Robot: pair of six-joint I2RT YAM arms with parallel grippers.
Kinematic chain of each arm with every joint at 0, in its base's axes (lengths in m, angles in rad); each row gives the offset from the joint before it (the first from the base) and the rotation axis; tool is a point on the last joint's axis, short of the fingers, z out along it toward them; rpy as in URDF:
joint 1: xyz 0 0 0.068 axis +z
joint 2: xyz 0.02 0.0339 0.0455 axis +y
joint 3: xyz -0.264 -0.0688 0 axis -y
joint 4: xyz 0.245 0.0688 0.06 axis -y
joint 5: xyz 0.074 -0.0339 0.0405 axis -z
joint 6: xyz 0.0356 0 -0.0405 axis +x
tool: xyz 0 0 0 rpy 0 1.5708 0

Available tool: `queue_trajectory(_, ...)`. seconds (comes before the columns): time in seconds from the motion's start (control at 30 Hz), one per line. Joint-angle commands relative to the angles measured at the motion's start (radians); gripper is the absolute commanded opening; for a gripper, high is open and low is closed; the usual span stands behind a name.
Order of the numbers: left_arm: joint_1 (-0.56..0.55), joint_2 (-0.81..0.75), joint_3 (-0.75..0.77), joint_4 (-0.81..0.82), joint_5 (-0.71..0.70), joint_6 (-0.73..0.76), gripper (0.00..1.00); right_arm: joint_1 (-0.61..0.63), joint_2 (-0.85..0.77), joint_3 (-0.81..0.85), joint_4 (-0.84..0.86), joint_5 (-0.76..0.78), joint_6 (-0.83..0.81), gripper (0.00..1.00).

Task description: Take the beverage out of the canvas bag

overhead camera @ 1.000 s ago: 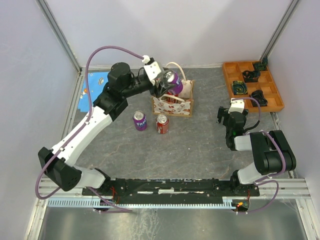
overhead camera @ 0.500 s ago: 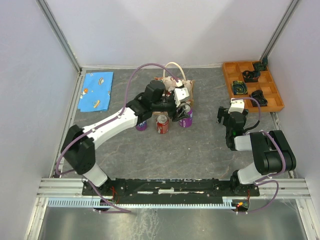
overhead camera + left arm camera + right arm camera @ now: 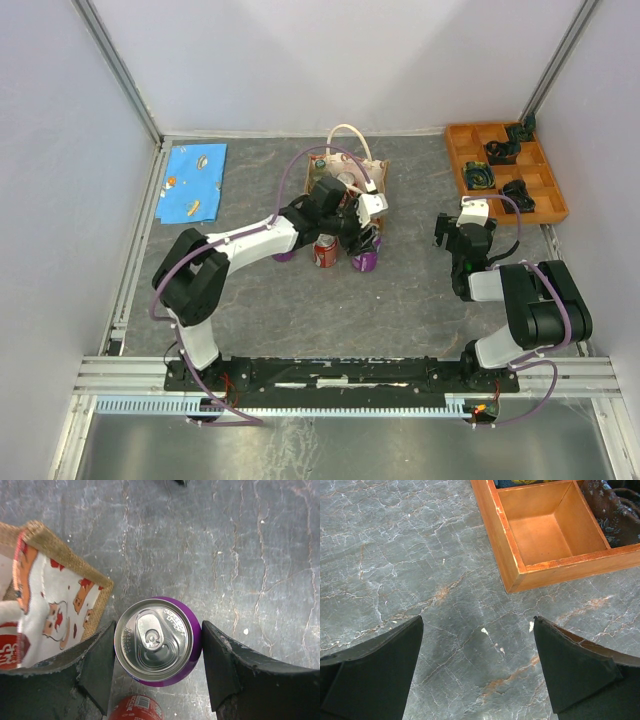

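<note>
From above, the canvas bag (image 3: 372, 180) stands near the middle of the far edge of the table (image 3: 420, 310). The left arm reaches past the bag's near side, and the left gripper (image 3: 365, 256) is at a purple can (image 3: 366, 263) that is outside the bag, just toward the near edge from its right corner. A red can (image 3: 324, 250) stands just to the left of it, and a second purple can (image 3: 282, 255) shows partly under the arm. The right gripper (image 3: 449, 236) hangs idle toward the right edge, near the orange tray (image 3: 546, 178) in the far right corner. In the left wrist view the fingers (image 3: 227, 672) press against both sides of the purple can, pinching it upright. The bag's corner is just beside the can and not touching it. Whether its base rests on the table cannot be told. In the right wrist view the jaws are spread wide over bare table, holding nothing. The beverage appears to be out of the bag, so what is left is likely setting it down and letting go. Whether the bag holds more cans is not visible.
</note>
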Motion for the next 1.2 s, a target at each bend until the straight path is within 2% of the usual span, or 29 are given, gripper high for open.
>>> queue_trajectory(0.0,-0.006,-0.013,-0.020,0.169,0.012,0.010,0.03,-0.004,-0.013,0.018,0.032,0.007,0.006,0.99)
queue_trajectory(0.17,-0.006,0.007,-0.047,0.197,0.000,0.014,0.05,-0.003,-0.012,0.017,0.032,0.007,0.006,0.99)
queue_trajectory(0.27,-0.006,0.011,-0.051,0.189,0.008,0.010,0.12,-0.003,-0.012,0.017,0.032,0.007,0.007,0.99)
queue_trajectory(0.3,-0.005,0.010,-0.053,0.187,0.010,0.008,0.16,-0.003,-0.012,0.017,0.032,0.007,0.006,0.99)
queue_trajectory(0.4,-0.006,0.002,-0.059,0.171,0.013,0.009,0.44,-0.003,-0.013,0.017,0.032,0.007,0.006,0.99)
queue_trajectory(0.43,-0.005,-0.002,-0.061,0.160,0.012,0.012,0.50,-0.003,-0.013,0.017,0.032,0.007,0.006,0.99)
queue_trajectory(0.6,-0.006,-0.021,-0.064,0.123,0.006,0.032,0.75,-0.004,-0.012,0.017,0.032,0.007,0.006,0.99)
queue_trajectory(0.7,-0.006,-0.038,-0.069,0.121,0.004,0.033,0.82,-0.003,-0.013,0.017,0.032,0.007,0.006,0.99)
queue_trajectory(0.8,-0.006,-0.052,-0.072,0.117,0.003,0.033,0.98,-0.003,-0.013,0.017,0.032,0.007,0.006,0.99)
queue_trajectory(1.03,-0.006,-0.103,-0.061,0.112,-0.003,0.032,0.99,-0.003,-0.012,0.017,0.032,0.007,0.005,0.99)
queue_trajectory(1.17,-0.007,-0.178,0.019,0.077,0.015,0.026,1.00,-0.004,-0.013,0.017,0.032,0.007,0.006,0.99)
